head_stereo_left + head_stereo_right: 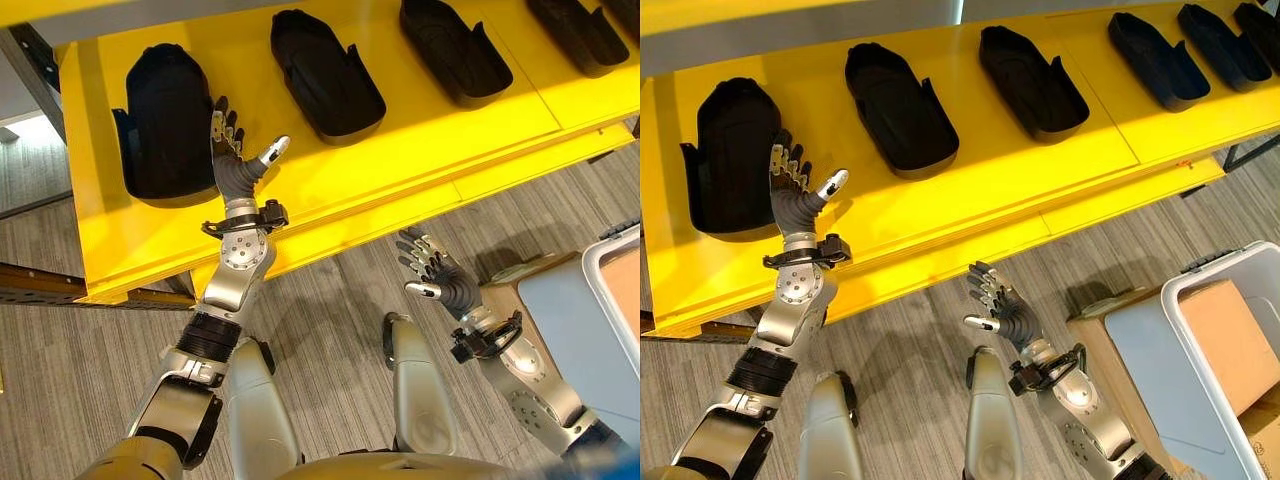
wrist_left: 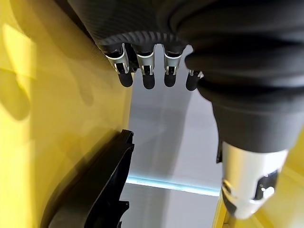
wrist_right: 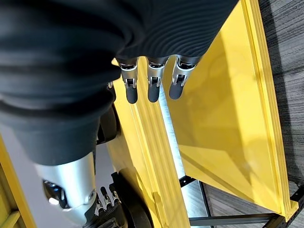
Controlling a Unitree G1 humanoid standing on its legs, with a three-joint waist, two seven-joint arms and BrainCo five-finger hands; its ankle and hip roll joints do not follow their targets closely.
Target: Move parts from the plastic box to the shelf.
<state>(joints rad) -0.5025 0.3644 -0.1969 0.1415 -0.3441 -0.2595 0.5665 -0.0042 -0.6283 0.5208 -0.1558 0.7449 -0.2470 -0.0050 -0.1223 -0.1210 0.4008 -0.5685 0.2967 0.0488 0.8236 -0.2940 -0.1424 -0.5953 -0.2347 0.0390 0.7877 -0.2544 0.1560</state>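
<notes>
Several black moulded parts lie in a row on the yellow shelf (image 1: 400, 150). My left hand (image 1: 238, 175) is raised over the shelf, open with straight fingers, its fingertips at the right edge of the leftmost part (image 1: 165, 120); whether they touch is unclear. In the left wrist view its fingers (image 2: 147, 71) are straight and hold nothing, with the next part to the right lying past them. My right hand (image 1: 1018, 318) hangs open and empty over the floor below the shelf's front edge. The white plastic box (image 1: 1185, 290) stands at the lower right.
More black parts (image 1: 900, 105) (image 1: 1032, 82) (image 1: 1158, 58) lie spaced along the shelf to the right. A brown cardboard piece (image 1: 1230, 340) lies inside the box, and a blue-grey panel (image 1: 1150, 380) forms the box's side wall. Grey wood-look floor (image 1: 330, 320) lies below the shelf.
</notes>
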